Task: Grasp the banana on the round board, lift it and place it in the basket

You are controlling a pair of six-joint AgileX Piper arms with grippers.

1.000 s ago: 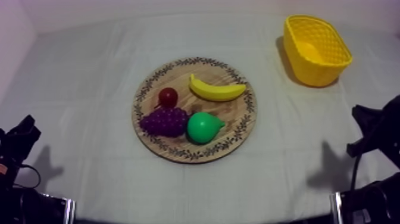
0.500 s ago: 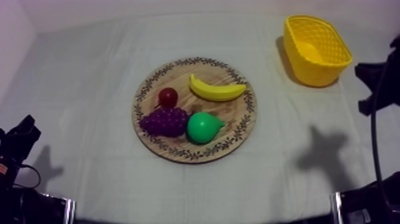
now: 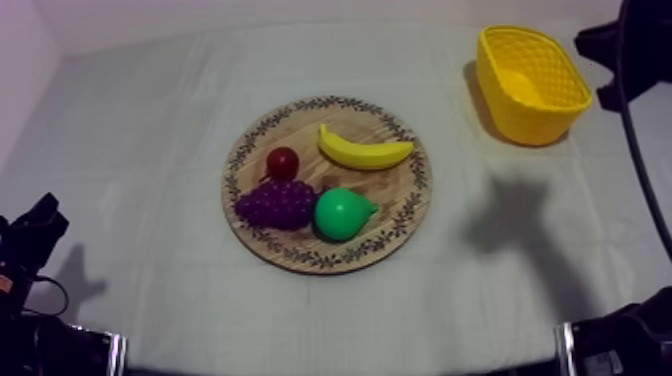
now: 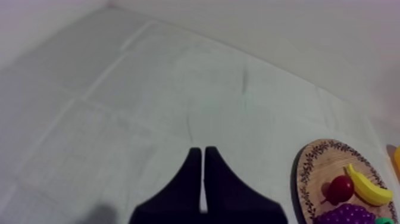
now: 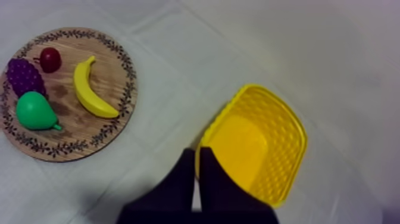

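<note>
Both jaws closed, one banana [image 3: 363, 149], one board [image 3: 405, 192], one basket [image 3: 525, 120]

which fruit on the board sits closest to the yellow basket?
The banana, the long yellow one on the part of the wooden board facing the yellow basket. The pear, grapes and small red fruit lie farther from it.

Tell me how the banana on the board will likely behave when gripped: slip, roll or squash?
The banana looks smooth-skinned, so it may slip in a narrow pinch. Curved and lying flat on the wooden board, it would probably pivot rather than roll if nudged. It has a moulded toy look, so it is likely stiff and light.
</note>
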